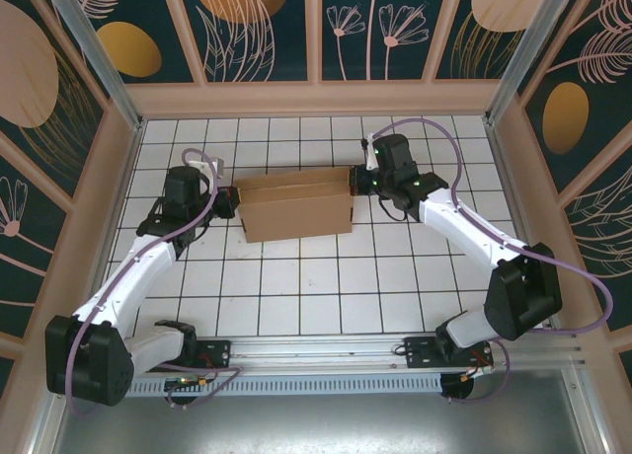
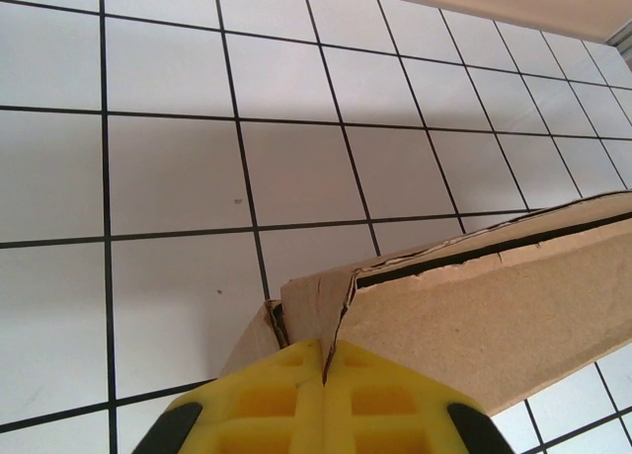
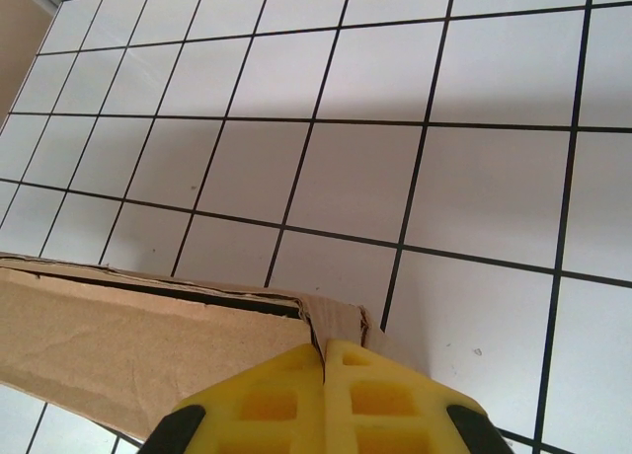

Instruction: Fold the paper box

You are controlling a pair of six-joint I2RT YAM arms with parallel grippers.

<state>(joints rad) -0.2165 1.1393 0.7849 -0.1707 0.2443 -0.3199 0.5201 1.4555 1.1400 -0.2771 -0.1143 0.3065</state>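
The paper box (image 1: 296,205) is plain brown cardboard, lying on the white tiled table a little behind its middle, with a folded panel along its back. My left gripper (image 1: 229,202) is at the box's left end, shut on a cardboard flap. In the left wrist view the yellow fingers (image 2: 375,395) pinch a thin edge of the paper box (image 2: 494,316) at the gripper (image 2: 324,347). My right gripper (image 1: 357,183) is at the box's right end. In the right wrist view it (image 3: 324,347) is shut on a corner flap of the paper box (image 3: 118,326).
Beige-framed patterned walls (image 1: 316,30) enclose the table on three sides. An aluminium rail (image 1: 316,350) with the arm bases runs along the near edge. White tiles (image 1: 316,286) lie between the box and the rail.
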